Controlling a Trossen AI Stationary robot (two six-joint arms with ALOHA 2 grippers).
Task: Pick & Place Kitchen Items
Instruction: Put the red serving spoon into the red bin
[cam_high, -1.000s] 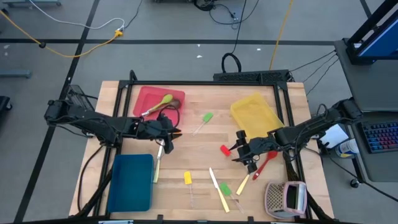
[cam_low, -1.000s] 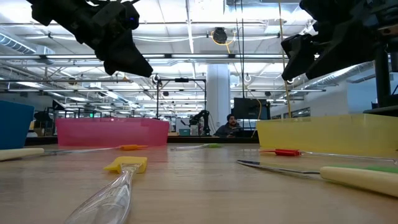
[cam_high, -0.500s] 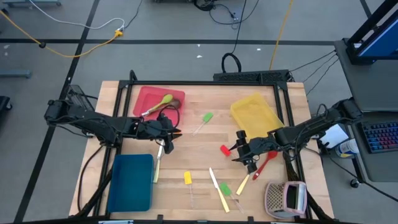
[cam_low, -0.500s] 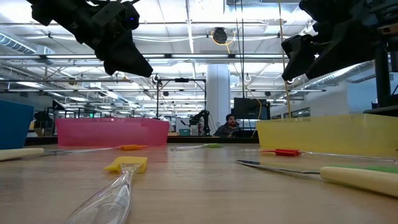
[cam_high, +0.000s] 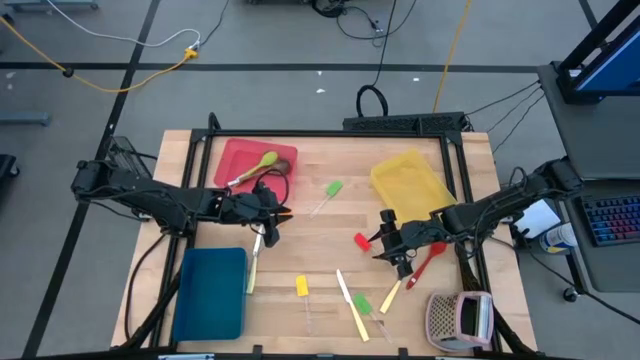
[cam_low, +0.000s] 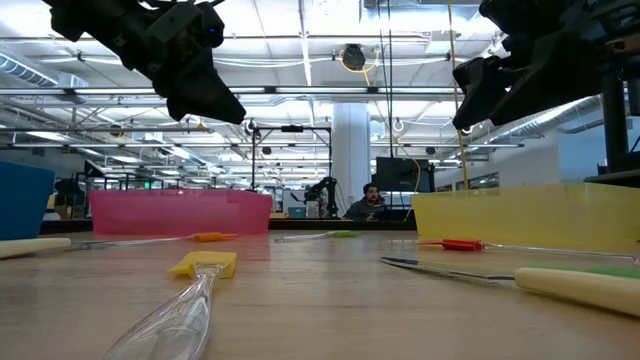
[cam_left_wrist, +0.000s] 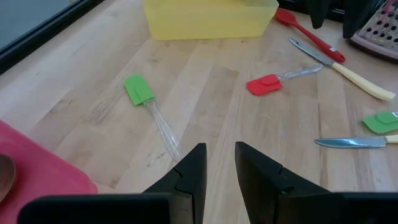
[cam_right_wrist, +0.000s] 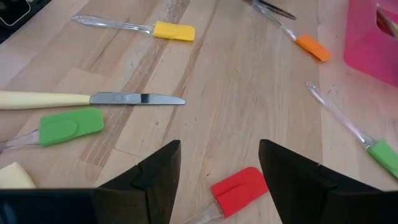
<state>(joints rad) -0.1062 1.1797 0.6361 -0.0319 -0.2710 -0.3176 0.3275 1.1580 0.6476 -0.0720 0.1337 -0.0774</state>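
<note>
Right now I hold the right gripper (cam_right_wrist: 217, 163) half open above the red-headed, clear-handled spatula (cam_right_wrist: 239, 184); the left gripper (cam_left_wrist: 220, 163) hovers empty, fingers narrowly apart, beside the red tray (cam_high: 240, 156). Descending off-centre could skid that spatula away.

We see the left hand (cam_high: 276, 214) over the desk (cam_high: 320, 225), with the far-left tray (cam_high: 232, 150) just beside it on the far side and a spoon (cam_high: 262, 160) in that tray. The near-left tray (cam_high: 210, 292) sits on the hand's near side, with a knife (cam_high: 252, 270) along its edge. The right hand (cam_high: 390, 248) faces the left one across mid-desk. We've got a spatula (cam_high: 362, 241) just ahead of its fingertips, the far-right tray (cam_high: 410, 180) beside it on the far side, and the perforated box (cam_high: 460, 318) behind it at the near corner.
</note>
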